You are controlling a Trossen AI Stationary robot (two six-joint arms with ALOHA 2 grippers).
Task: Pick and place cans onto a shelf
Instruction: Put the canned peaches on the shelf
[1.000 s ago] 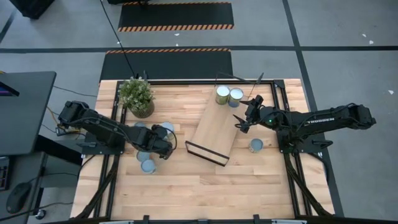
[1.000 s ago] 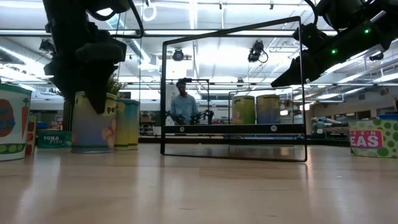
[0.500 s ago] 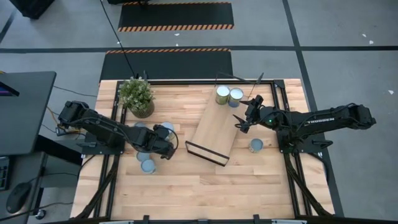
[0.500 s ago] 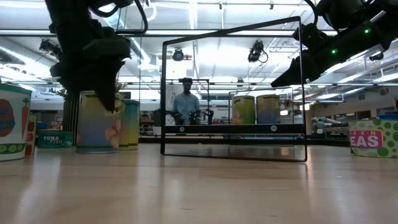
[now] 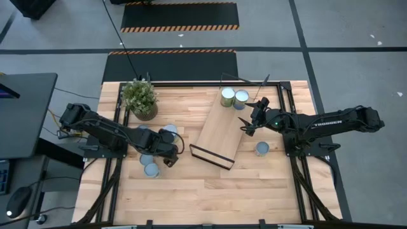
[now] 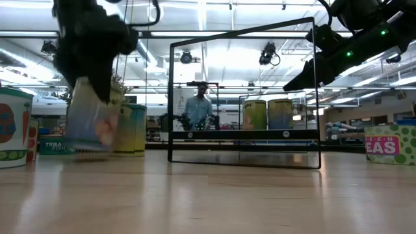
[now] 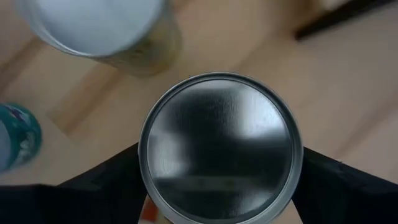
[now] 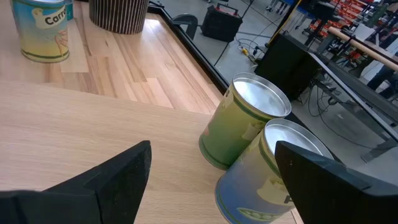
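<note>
Two cans (image 5: 234, 97) already stand at the shelf's (image 5: 218, 132) far end. Going L to R: plant (image 5: 140, 97) far left; left gripper (image 5: 168, 154) low over the loose cluster near the table's (image 5: 210, 191) left side, jaws pinching a can (image 7: 221, 148), which looks tilted, just off the wood in low view. Shelf lies to its right, long axis slanting near-to-far, so left arm is nearer that near end. Right gripper (image 5: 248, 124) hovers at the shelf's right edge, jaws spread, empty; one can (image 5: 261, 149) sits near it
</note>
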